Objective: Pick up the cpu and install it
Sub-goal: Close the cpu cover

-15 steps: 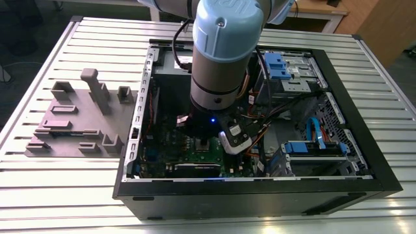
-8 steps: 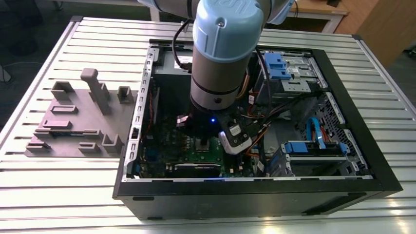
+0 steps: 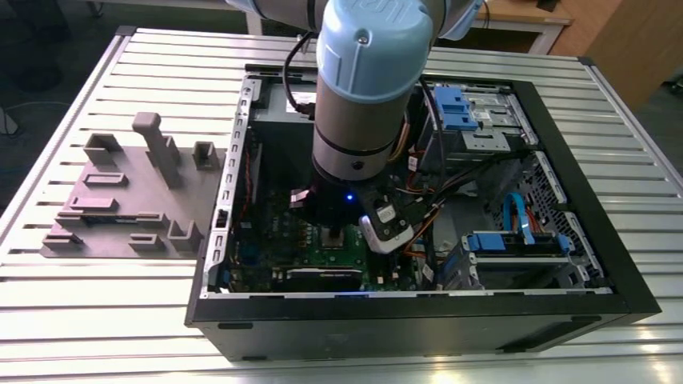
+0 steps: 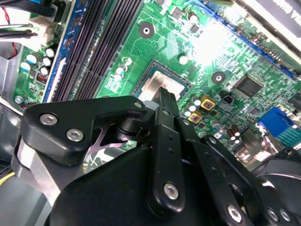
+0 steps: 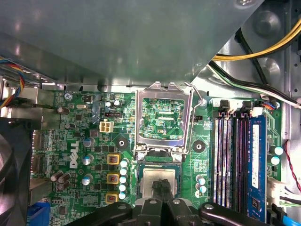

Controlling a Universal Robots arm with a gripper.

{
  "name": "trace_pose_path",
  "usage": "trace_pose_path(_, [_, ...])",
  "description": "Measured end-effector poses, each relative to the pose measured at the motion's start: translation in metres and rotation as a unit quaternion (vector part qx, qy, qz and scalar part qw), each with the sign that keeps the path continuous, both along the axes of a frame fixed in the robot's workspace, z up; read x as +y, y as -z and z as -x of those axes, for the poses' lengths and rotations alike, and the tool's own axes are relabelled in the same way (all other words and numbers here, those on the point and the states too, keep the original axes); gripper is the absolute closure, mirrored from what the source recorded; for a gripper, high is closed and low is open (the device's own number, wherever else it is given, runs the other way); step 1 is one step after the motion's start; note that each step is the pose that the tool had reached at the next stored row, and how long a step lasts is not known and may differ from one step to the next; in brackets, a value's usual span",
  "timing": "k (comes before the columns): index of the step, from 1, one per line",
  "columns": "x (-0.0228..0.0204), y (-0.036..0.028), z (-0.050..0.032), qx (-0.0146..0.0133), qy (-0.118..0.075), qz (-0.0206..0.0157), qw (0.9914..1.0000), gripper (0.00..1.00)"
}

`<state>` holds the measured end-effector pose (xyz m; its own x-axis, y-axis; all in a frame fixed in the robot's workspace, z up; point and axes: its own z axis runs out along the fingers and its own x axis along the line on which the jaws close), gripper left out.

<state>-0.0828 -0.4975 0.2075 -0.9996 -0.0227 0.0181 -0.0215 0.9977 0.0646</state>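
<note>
Nearly there: cpu in the socket, frame not yet shut

Judging by how things lie, the pick and the carry are done. The cpu (image 5: pixel 150 179) lies flat in the socket on the board (image 5: pixel 84 122), inside the case (image 3: pixel 427 320) and well apart from the tray (image 3: pixel 107 200) on the table. The gripper (image 5: pixel 162 184) hangs right over the chip with its fingers drawn narrow, almost together. They are too close to span the chip, so they are not clamping it. Whether the tips touch its top I cannot tell. The frame (image 5: pixel 163 88) stands flipped open beside the socket and its wire lever is up, so locking down is not yet done.

The chip is a small flat square with a dull silver-grey metal top that takes a soft glare in the second wrist view (image 4: pixel 157 82). The frame is thin bright stamped steel with an open centre. The board is glossy green, studded with pale capacitor cans. The fingers are matt black bars, bolted to black links.
</note>
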Motion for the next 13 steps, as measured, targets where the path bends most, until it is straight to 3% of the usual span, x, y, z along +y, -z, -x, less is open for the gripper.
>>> trace_pose_path(6, [-0.0001,-0.003,0.0005,0.0,0.0,0.0001,1.0,0.9])
trace_pose_path(13, [0.0011,-0.0291,0.0009,-0.0006,0.0,0.0002,1.0,0.9])
